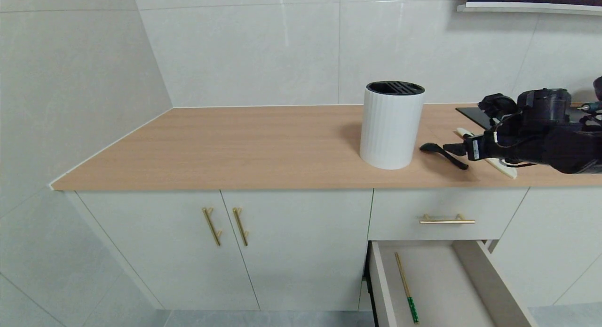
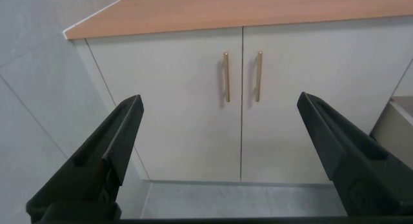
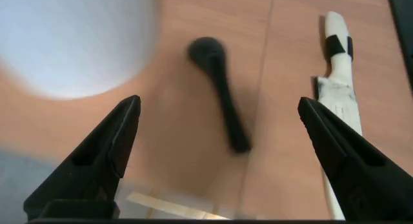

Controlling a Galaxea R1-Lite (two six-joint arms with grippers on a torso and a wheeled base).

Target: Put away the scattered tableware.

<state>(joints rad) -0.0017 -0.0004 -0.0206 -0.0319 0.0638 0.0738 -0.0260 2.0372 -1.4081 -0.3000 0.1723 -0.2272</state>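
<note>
A black spoon [image 1: 441, 153] [image 3: 219, 88] lies on the wooden counter [image 1: 263, 143], just right of a white ribbed utensil holder [image 1: 392, 125] [image 3: 64, 37] with a slotted black top. A cream-handled utensil [image 1: 502, 167] [image 3: 339, 88] with a black band lies to the spoon's right, partly under my right arm. My right gripper [image 1: 457, 149] [image 3: 219, 175] hovers open over the spoon's handle end, with nothing between its fingers. My left gripper [image 2: 219, 166] hangs open and empty, low in front of the cabinet doors [image 2: 242, 101].
Below the counter, a lower drawer [image 1: 489, 289] stands pulled out with a pair of chopsticks [image 1: 405, 287] inside. A closed drawer with a gold handle [image 1: 447, 219] sits above it. A dark flat panel [image 1: 472, 114] lies at the counter's back right. Tiled walls bound the back and left.
</note>
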